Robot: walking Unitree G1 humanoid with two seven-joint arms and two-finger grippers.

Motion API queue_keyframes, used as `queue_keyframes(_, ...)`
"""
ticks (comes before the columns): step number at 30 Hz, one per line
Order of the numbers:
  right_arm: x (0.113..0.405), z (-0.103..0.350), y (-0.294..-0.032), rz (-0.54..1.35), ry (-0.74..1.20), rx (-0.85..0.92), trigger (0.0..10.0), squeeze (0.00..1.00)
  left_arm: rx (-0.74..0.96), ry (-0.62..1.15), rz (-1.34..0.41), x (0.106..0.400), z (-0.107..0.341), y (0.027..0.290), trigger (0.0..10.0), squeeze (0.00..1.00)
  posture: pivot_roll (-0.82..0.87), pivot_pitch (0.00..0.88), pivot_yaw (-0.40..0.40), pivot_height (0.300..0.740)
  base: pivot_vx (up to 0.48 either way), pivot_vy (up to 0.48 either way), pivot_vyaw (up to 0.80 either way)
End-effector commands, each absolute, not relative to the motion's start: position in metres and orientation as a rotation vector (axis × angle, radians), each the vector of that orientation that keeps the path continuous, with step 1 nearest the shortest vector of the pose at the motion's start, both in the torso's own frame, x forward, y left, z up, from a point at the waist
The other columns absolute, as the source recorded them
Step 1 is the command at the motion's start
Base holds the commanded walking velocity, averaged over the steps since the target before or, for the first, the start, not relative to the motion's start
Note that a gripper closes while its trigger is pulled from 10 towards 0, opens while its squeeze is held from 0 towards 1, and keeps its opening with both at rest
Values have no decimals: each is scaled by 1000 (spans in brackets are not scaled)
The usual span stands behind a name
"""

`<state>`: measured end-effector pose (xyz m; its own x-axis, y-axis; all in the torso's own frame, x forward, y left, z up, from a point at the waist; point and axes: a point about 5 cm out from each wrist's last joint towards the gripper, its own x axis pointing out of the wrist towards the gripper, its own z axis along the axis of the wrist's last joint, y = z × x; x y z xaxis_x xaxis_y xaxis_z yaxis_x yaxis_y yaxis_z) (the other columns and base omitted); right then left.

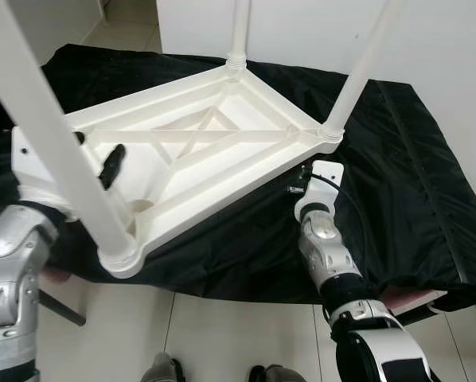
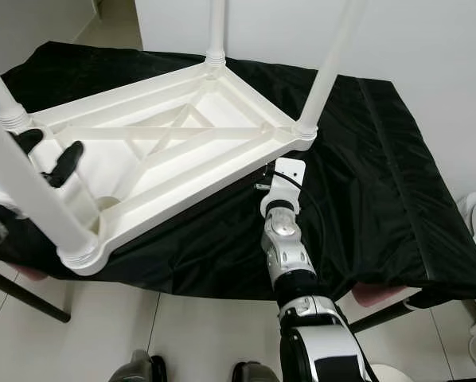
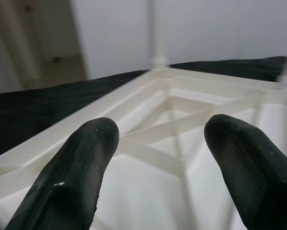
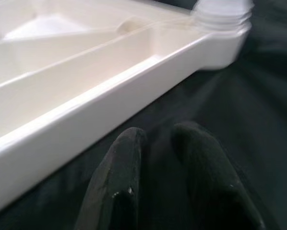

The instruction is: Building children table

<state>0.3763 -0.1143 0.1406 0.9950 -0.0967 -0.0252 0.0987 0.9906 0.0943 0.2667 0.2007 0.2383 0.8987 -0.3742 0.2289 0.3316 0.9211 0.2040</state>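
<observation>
The white children's table [image 1: 198, 151] is lying upside down on the black-covered tabletop [image 1: 397, 183], legs [image 1: 357, 72] pointing up. The left claw [image 3: 158, 158] is hovering open over its frame; the right claw [image 4: 158, 163], nearly closed and empty, is resting beside the rim. Assembly looks nearly finished; next likely means gripping and flipping it.

White wall [image 1: 429, 40] behind; pale tiled floor [image 1: 222, 334]; black cloth [image 1: 397, 183] over furniture.

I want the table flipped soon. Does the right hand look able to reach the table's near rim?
Probably yes: the right hand, fingers nearly together, lies on the black cloth beside the white table's rim, nothing between.
</observation>
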Motion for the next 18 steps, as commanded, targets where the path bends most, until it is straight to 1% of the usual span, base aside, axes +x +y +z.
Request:
queue_keyframes(1,378,137,-113,-97,42,107,10000,0,164,-262,-539,260,237,183,10000,0,-33,119,-16,740,0,0,0)
queue_keyframes(10,389,145,-107,-25,62,91,10000,0,118,-266,-602,250,235,165,10000,0,-22,126,-26,740,0,0,0)
queue_keyframes(13,394,150,-103,33,75,93,10000,0,67,-264,-666,241,233,147,10000,0,-16,128,-28,740,0,0,0)
queue_keyframes(15,394,150,-103,33,75,93,10000,0,67,-264,-666,241,233,147,10000,0,-16,128,-28,740,0,0,0)
queue_keyframes(16,395,151,-101,65,77,92,10000,0,52,-265,-692,238,231,138,10000,0,-14,126,-27,740,0,0,0)
queue_keyframes(17,395,151,-101,65,77,92,10000,0,52,-265,-692,238,231,138,10000,0,-14,126,-27,740,0,0,0)
queue_keyframes(18,396,154,-99,87,72,84,10000,0,35,-263,-719,236,229,128,10000,0,-11,123,-26,740,0,0,0)
